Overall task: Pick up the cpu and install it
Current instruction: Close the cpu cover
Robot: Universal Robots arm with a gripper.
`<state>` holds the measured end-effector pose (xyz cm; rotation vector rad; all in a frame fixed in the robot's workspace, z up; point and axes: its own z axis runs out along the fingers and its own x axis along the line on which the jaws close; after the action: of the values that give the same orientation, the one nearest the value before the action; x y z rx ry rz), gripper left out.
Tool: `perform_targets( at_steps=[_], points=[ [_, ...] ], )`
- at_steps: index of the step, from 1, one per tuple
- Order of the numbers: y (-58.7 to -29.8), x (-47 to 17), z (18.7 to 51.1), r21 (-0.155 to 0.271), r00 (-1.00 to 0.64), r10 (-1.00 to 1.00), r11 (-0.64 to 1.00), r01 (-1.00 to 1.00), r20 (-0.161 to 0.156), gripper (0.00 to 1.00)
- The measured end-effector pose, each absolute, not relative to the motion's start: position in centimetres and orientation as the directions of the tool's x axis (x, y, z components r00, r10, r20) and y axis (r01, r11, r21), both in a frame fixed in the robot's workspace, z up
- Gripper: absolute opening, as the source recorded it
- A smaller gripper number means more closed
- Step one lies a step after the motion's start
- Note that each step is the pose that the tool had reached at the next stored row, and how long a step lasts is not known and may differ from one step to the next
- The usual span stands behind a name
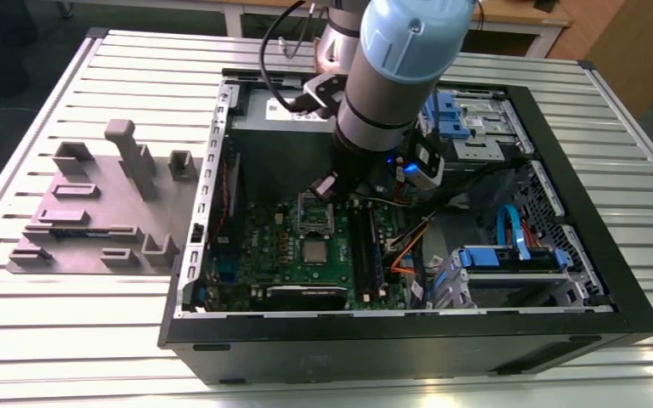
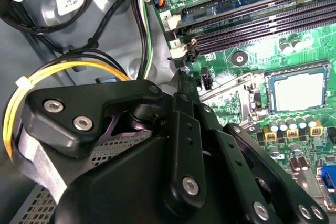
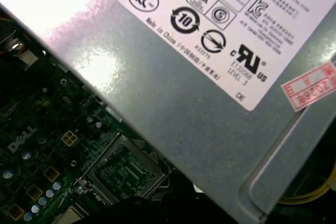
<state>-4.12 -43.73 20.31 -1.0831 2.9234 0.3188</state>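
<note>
The cpu (image 1: 317, 252) is a small silvery square lying flat in its socket on the green motherboard (image 1: 269, 255), inside the open computer case (image 1: 417, 327). In the second wrist view the cpu (image 2: 299, 90) shows pale grey inside the socket's rim. The hinged silver frame (image 1: 315, 214) stands open just behind it; in the first wrist view the frame (image 3: 126, 169) has a hollow middle. My gripper (image 1: 326, 186) hangs low inside the case over the raised frame, a little behind the cpu and apart from it. Its black linkage (image 2: 184, 145) takes up the foreground of the second wrist view.
A grey power supply (image 3: 210, 77) with a white label sits close beside the wrist. Yellow and black cables (image 2: 63, 72) run near the gripper. RAM slots (image 2: 252, 19) lie beside the socket. A blue drive cage (image 1: 508, 257) stands at the exterior view's right, a grey fixture block (image 1: 99, 212) outside the case on the left.
</note>
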Motion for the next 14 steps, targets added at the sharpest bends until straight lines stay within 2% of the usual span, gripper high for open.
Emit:
perform_targets(
  at_steps=[14],
  points=[
    [-43.6,-4.1,21.4,0.173,-0.762,-0.646,0.746,-0.643,-0.05,0.11]
  ],
)
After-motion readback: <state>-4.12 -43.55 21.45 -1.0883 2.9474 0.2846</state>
